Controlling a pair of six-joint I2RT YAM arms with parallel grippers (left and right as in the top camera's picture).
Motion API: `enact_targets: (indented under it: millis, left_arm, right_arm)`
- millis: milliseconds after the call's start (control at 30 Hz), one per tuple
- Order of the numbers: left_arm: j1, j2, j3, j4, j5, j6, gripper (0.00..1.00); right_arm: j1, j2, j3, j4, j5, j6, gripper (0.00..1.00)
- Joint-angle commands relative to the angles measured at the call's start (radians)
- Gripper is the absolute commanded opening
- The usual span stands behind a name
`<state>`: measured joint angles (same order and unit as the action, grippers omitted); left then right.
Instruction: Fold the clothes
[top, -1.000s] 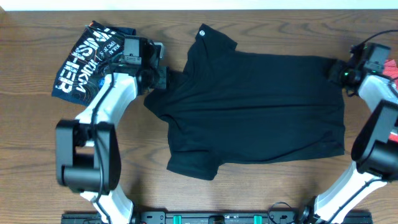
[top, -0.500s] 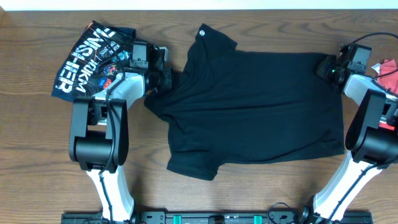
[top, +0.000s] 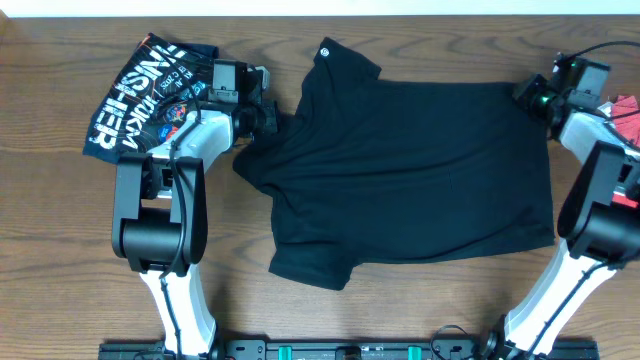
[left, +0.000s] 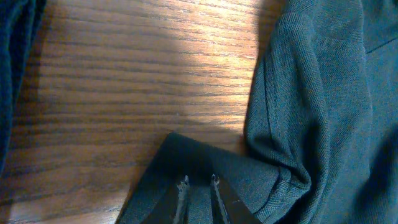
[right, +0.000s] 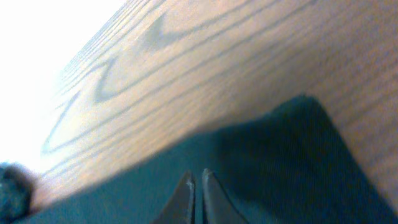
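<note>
"Black T-shirt (top: 410, 170) lies spread flat on the wooden table (top: 400, 320), collar end toward the left arm and hem toward the right," the inspector records. "What has altered in the last second?"

"2 things," the assistant answers. "Both sets of jaws stood partly apart 1 second ago, and both are now clenched. The left gripper (top: 266, 117) has pinched the shirt's shoulder edge just below the far sleeve, and its wrist view shows dark cloth bunched round the tips. The right gripper (top: 527, 95) has nipped the far hem corner, its tips all but meeting on the cloth. The left arm has also drawn its base link in, and the arm now stands beside the navy printed garment (top: 140, 95)."

"Has the shirt itself shifted?"

"Barely. Its outline is almost as it was, and no part is lifted off the table. The navy piece and the red garment (top: 627, 112) at the right margin lie apart from it and are not held."

"Finding?"

"Grasp judged secured at 2 points along the far edge, with the fold itself not begun. The next move would probably be for the right gripper to let go and draw back. The right hold sits on a thin corner and could slip under tension."
</note>
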<state>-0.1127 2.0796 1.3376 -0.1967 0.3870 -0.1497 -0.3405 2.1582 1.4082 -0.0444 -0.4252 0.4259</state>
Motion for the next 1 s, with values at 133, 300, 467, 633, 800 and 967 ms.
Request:
enact_targets:
  millis: [133,300,467,633,800,967]
  left_arm:
    - [-0.013,0.003,0.020,-0.035,0.006,0.093,0.09]
    - [-0.033,0.028,0.019,-0.059,-0.101,0.139,0.07]
    - [-0.028,0.050,0.019,-0.072,-0.252,0.167,0.07]
    - [-0.027,0.052,0.019,-0.085,-0.433,0.201,0.06]
    - [-0.027,0.048,0.030,-0.105,-0.504,0.210,0.06]
    - [-0.027,0.030,0.068,-0.143,-0.505,0.188,0.06]
  right_arm:
    - [-0.039,-0.267,0.020,-0.225,-0.125,-0.133,0.07]
    - [-0.036,-0.359,0.020,-0.422,-0.063,-0.162,0.05]
    - [-0.035,-0.373,0.019,-0.570,-0.045,-0.185,0.02]
    - [-0.027,-0.373,0.013,-0.643,-0.025,-0.215,0.01]
    - [-0.004,-0.373,0.003,-0.670,0.042,-0.218,0.01]
    - [0.024,-0.372,-0.021,-0.690,0.169,-0.218,0.02]
